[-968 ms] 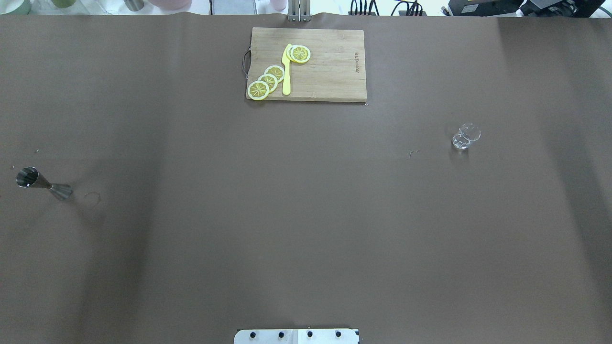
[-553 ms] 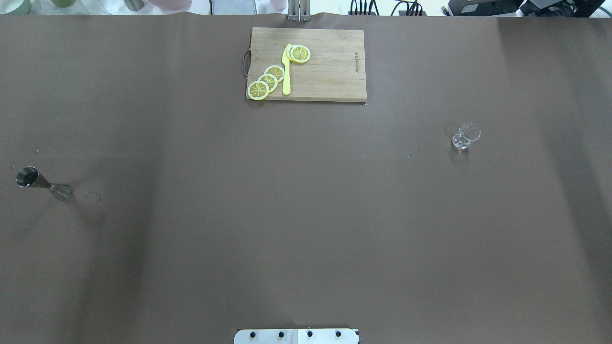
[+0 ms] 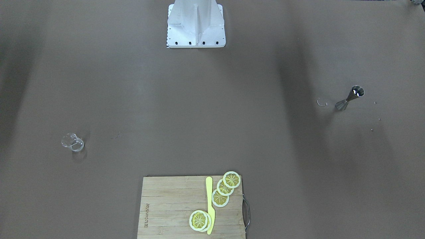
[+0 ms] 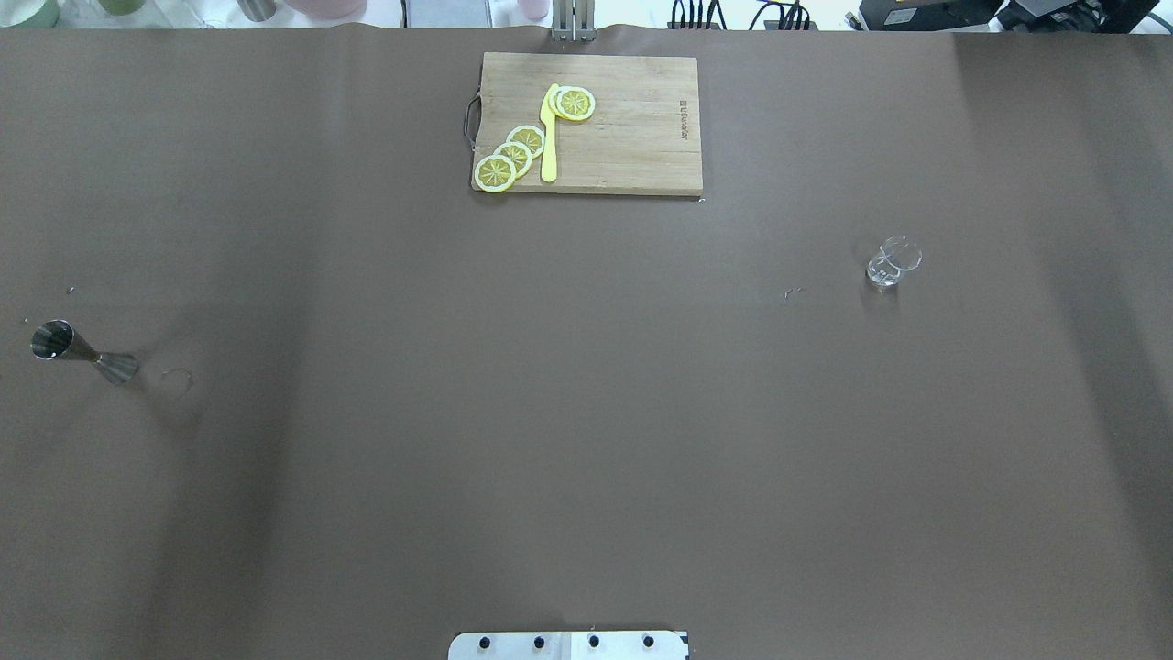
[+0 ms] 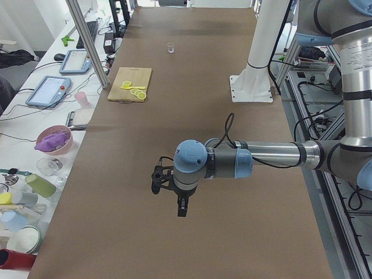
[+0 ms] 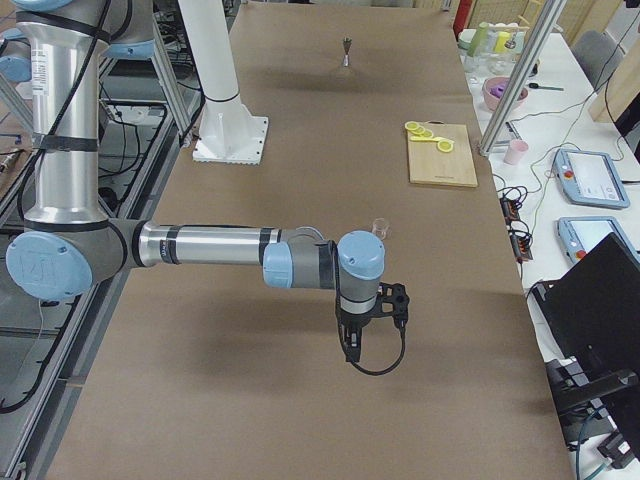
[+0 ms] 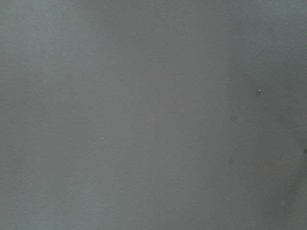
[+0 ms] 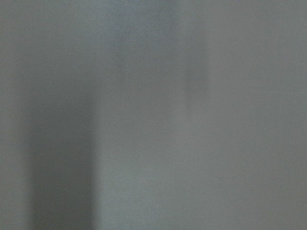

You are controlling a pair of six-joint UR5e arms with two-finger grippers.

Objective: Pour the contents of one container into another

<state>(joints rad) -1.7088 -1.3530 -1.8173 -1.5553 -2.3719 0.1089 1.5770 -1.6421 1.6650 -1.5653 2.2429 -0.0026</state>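
Observation:
The steel jigger (image 4: pixel 82 352) stands upright on the brown table at the far left of the overhead view; it also shows in the front view (image 3: pixel 350 97) and far off in the right side view (image 6: pixel 346 50). The clear glass tumbler (image 4: pixel 893 261) stands at the right, also seen in the front view (image 3: pixel 73 142). My left gripper (image 5: pixel 181 209) hangs over the table's left end and my right gripper (image 6: pixel 352 350) over its right end, nearer than the tumbler (image 6: pixel 380 228). Both show only in the side views, so I cannot tell whether they are open or shut.
A wooden cutting board (image 4: pixel 632 128) with several lemon slices (image 4: pixel 513 154) and a yellow knife (image 4: pixel 549 137) lies at the far middle edge. The robot's white base (image 3: pixel 196 26) stands at the near edge. Bowls, cups and tablets sit on a side bench (image 5: pixel 55 139).

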